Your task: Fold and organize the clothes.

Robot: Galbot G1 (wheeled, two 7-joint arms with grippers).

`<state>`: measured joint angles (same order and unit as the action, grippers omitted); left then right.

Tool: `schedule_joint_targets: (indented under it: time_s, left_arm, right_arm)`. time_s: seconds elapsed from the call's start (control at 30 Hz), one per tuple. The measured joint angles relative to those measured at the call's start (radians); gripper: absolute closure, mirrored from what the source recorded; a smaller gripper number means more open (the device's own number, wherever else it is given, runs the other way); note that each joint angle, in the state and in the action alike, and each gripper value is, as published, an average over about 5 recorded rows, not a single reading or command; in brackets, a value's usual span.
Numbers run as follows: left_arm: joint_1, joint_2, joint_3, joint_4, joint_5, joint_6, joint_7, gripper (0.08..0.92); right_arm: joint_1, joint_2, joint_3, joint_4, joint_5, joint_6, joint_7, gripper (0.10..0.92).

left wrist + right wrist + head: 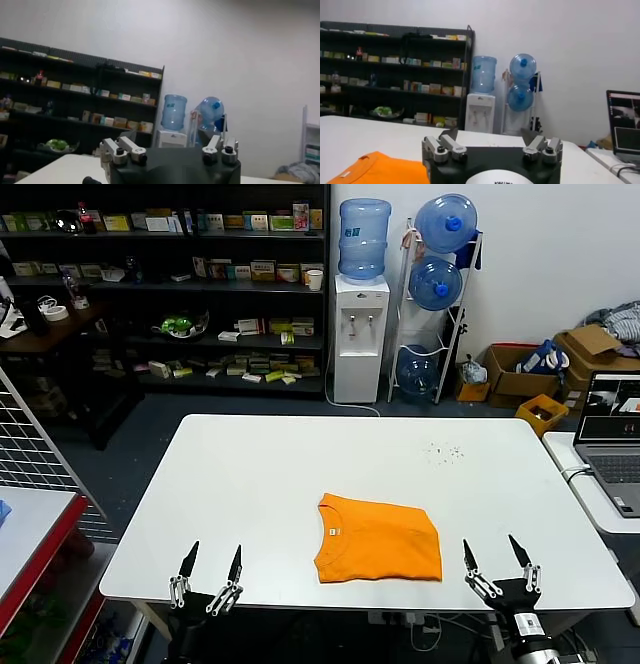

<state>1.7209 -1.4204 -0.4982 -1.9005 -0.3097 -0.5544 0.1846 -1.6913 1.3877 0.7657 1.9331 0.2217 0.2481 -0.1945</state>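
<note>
Head view: bright orange folded cotton T-shirt (pixel 378 538) lies mid-table (pixel 250 484), long axis left-right. Your right gripper (pixel 497 564), fingers spread, sits just beside the shirt; left gripper (pixel 212 569), also spread, farther off.

- T-shirt (pixel 380 539) bright orange, plain on the side facing up, small white neck label
- table (pixel 300 474) white, a scatter of tiny dark specks near the far right
- left hand (pixel 211 577) black fingers, silver-grey knuckles
- right hand (pixel 498 569) same black fingers, silver-grey joints, black body
- water dispenser (pixel 359 339) white, pale blue translucent bottle on top
- bottle rack (pixel 435 304) white frame, blue bottles
- shelves (pixel 170 284) black, mixed coloured boxes
- laptop (pixel 612 439) grey, dark screen
- small bin (pixel 541 412) yellow
- wall white, floor dark grey
</note>
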Motion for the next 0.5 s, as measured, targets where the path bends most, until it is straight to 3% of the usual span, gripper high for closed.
schedule_joint_targets:
  time_s: [0.5]
  left_arm:
    - [0.045, -0.027, -0.013, -0.006, 0.029, -0.034, 0.029, 0.177]
  right_arm:
    - [-0.001, 0.037, -0.006, -0.012, -0.016, 0.036, -0.013, 0.203]
